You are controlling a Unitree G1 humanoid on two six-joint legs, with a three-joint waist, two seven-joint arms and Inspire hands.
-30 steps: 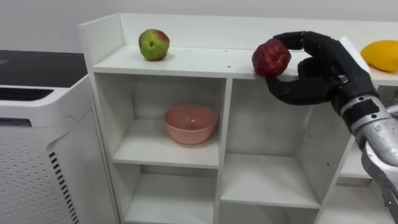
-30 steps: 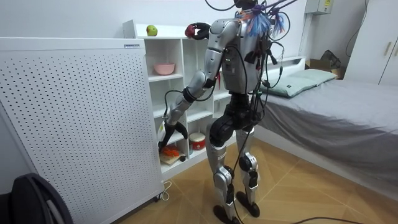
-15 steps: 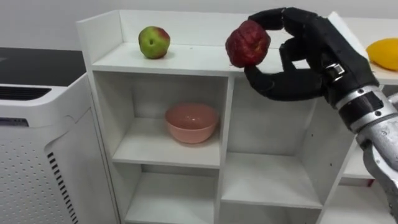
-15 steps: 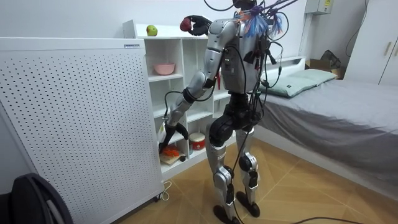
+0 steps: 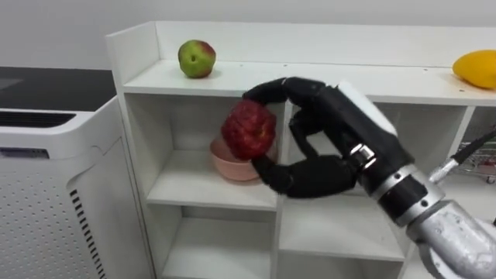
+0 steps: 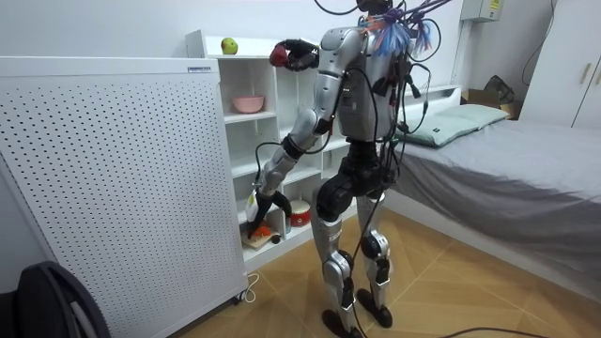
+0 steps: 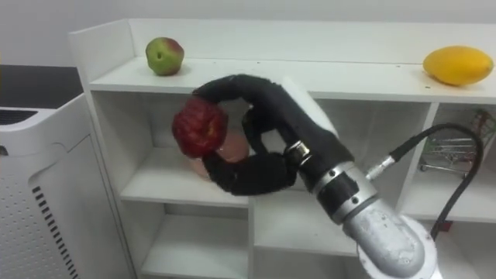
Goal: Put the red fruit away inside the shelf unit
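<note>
My right hand (image 5: 325, 143) is shut on a dark red apple (image 5: 249, 129), pinching it between thumb and curled fingers. It holds the apple in front of the upper left compartment of the white shelf unit (image 5: 147, 77), just before the pink bowl (image 5: 229, 166) that stands there, partly hidden. A green-red apple (image 5: 197, 59) lies on the top board at the left, and a yellow mango (image 5: 474, 68) at the far right. In the room view my left hand (image 6: 261, 212) hangs low by the bottom shelf. I stand facing the shelf unit.
A white perforated cabinet (image 5: 46, 186) stands close against the shelf unit's left side. A wire basket (image 7: 465, 163) sits in a right compartment. Small containers (image 6: 299, 212) stand on the lowest shelf. A bed (image 6: 507, 141) lies behind me.
My right hand has carried the red apple left and down, from the top board's edge to in front of the pink bowl's compartment. My left arm has shifted slightly at the bottom shelf.
</note>
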